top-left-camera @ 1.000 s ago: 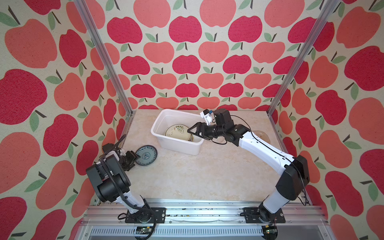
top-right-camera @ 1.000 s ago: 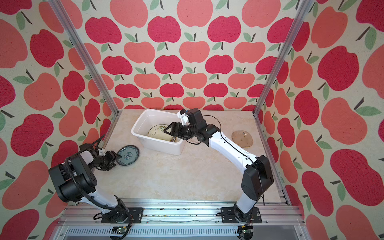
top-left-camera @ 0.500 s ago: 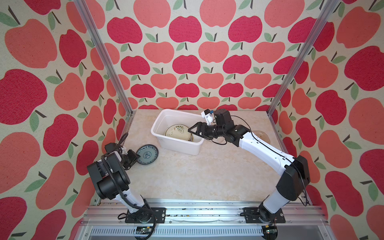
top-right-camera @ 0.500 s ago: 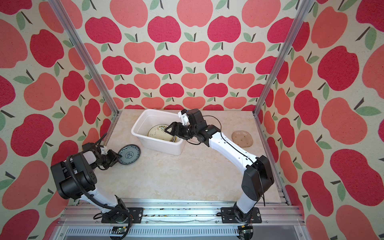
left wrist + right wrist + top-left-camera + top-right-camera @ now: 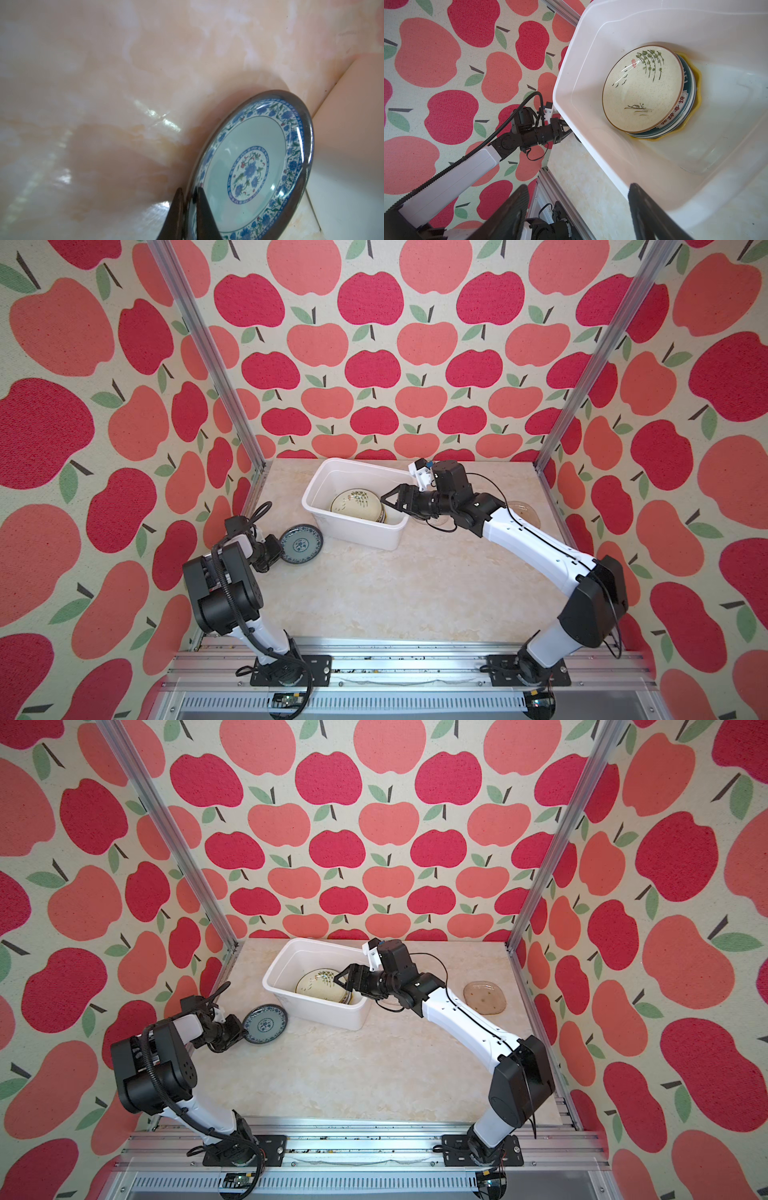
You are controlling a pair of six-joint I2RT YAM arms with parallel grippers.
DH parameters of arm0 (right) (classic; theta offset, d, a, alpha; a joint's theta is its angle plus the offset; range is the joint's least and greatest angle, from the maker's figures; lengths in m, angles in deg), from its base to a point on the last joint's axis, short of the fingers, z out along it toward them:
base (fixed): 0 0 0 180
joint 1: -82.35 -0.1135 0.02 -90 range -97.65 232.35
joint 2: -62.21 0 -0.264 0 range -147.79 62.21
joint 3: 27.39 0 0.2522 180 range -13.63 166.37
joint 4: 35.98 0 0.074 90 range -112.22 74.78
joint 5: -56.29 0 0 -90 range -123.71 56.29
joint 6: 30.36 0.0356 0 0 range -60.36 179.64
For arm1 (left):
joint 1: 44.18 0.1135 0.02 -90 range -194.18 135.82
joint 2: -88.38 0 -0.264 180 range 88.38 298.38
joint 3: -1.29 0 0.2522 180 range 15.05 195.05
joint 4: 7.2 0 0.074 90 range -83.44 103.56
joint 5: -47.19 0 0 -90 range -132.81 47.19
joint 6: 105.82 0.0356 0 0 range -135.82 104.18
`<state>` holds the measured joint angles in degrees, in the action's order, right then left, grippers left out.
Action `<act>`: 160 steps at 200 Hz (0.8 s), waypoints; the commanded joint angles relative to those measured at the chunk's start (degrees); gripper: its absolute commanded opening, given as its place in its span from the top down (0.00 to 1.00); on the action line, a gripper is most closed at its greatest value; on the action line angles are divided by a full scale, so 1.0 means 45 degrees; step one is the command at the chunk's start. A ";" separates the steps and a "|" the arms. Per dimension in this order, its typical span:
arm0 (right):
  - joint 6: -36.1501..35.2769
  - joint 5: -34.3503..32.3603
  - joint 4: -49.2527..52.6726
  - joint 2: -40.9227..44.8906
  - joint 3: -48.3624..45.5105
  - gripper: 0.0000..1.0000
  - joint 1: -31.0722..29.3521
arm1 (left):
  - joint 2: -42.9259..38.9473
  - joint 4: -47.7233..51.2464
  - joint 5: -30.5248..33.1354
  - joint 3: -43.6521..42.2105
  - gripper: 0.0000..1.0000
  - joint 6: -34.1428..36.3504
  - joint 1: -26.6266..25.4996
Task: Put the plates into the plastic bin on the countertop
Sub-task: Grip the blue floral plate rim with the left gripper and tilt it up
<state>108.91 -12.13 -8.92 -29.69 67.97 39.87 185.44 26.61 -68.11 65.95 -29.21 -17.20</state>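
A blue-patterned plate [image 5: 301,542] [image 5: 266,1024] with a dark rim lies left of the white plastic bin [image 5: 357,531] [image 5: 320,1013] on the countertop [image 5: 395,585]. My left gripper [image 5: 279,549] [image 5: 242,1031] is shut on that plate's near rim. In the left wrist view the plate [image 5: 255,166] is tilted, with the gripper [image 5: 188,191] pinching its edge. Inside the bin [image 5: 566,72] is a stack of plates topped by a cream leaf-painted one [image 5: 356,504] [image 5: 320,982] [image 5: 643,89]. My right gripper [image 5: 388,499] [image 5: 340,977] [image 5: 578,187] hangs open and empty over the bin's right end.
A brown glass plate [image 5: 485,997] [image 5: 524,510] lies on the countertop at the right, partly behind the right arm in a top view. Aluminium rails [image 5: 374,651] edge the front, and apple-patterned walls close in the sides and back.
The left gripper has shut on the blue plate's rim, and the plate has shifted slightly toward the bin. The right arm has moved slightly to the right.
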 commanded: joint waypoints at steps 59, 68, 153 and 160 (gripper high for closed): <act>0.0459 -0.0506 -0.0425 0.1061 -0.0635 0.22 0.0192 | -0.1754 0.1482 0.0717 -0.0733 0.98 -0.0778 -0.0200; 0.0560 -0.0583 -0.0437 0.1152 -0.0709 0.22 0.0198 | -0.2243 0.1454 0.0810 -0.0951 0.99 -0.1023 -0.0195; 0.0891 -0.1348 0.0466 0.1422 -0.0430 0.22 -0.0547 | -0.7101 0.1904 0.1716 -0.3066 1.00 -0.4563 -0.0213; 0.0888 -0.1404 0.0536 0.1424 -0.0383 0.22 -0.0631 | -0.7509 0.1836 0.1749 -0.3216 1.00 -0.4885 -0.0213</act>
<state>111.93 -16.54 -8.85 -25.01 65.15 38.40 156.67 34.00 -61.79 53.58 -43.87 -18.05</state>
